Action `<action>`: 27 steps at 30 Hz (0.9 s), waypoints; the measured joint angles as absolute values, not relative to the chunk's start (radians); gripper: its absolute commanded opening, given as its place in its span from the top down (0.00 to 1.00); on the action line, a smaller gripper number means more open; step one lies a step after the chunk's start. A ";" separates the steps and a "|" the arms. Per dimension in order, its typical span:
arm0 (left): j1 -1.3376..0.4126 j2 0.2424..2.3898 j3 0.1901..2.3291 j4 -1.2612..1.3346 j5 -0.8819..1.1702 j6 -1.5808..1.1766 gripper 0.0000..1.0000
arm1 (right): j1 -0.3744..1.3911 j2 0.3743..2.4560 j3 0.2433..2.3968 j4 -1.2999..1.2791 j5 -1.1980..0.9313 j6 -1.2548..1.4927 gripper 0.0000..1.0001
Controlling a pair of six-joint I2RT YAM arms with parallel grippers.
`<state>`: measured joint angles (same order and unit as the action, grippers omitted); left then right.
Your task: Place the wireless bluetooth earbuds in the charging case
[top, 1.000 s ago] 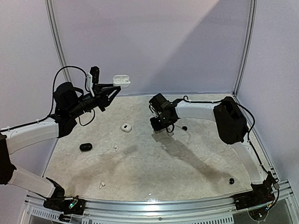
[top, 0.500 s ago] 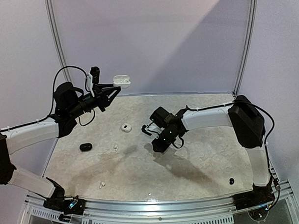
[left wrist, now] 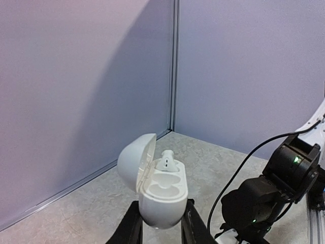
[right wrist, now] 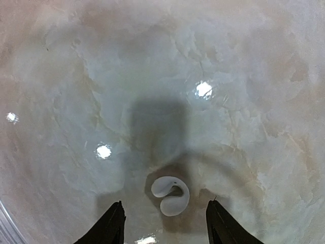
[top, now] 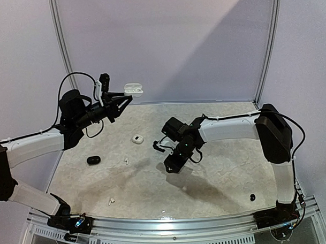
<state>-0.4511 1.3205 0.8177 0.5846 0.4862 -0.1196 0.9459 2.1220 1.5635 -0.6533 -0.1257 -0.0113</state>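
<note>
My left tool [left wrist: 161, 226] grasps the open charging case [left wrist: 162, 195] with one seated earbud [left wrist: 166, 161]; my right tool [right wrist: 164, 203], released, hangs above a loose earbud [right wrist: 179, 204] on the table [right wrist: 238, 91].

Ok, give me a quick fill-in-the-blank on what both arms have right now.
1. The left fingers grip a white rounded plastic charging case whose lid is ____.
2. Inside it sits ____ small white earbud; the other socket is bare.
3. The right fingers are open above a curled white earbud that lies on the ____.
Missing words: open; one; table.
</note>
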 measured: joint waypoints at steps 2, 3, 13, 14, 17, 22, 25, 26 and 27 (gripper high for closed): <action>-0.451 1.320 0.818 0.584 0.487 -0.120 1.00 | 0.945 2.106 1.582 -0.665 -0.131 0.007 0.44; -0.451 1.320 0.818 0.584 0.487 -0.119 1.00 | 0.944 2.096 1.586 -0.666 -0.136 0.017 0.45; -0.451 1.320 0.818 0.585 0.487 -0.119 1.00 | 0.855 2.056 1.631 -0.678 -0.166 0.258 0.74; -0.451 1.320 0.817 0.585 0.487 -0.119 1.00 | 0.846 2.067 1.637 -0.681 -0.164 0.278 0.75; -0.451 1.320 0.816 0.584 0.487 -0.119 1.00 | 0.838 2.112 1.671 -0.700 -0.155 0.324 0.77; -0.451 1.320 0.815 0.584 0.487 -0.117 1.00 | 0.845 2.170 1.696 -0.725 -0.155 0.366 0.76; -0.451 1.320 0.815 0.585 0.487 -0.116 1.00 | 0.852 2.182 1.696 -0.734 -0.173 0.374 0.77; -0.451 1.320 0.814 0.585 0.487 -0.116 1.00 | 0.854 2.183 1.696 -0.738 -0.176 0.375 0.77; -0.451 1.320 0.814 0.585 0.487 -0.116 1.00 | 0.856 2.184 1.697 -0.742 -0.179 0.374 0.77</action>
<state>-0.4511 1.3205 0.8139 0.5846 0.4873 -0.1158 0.8558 2.1838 1.6966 -0.7418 -0.1791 0.3744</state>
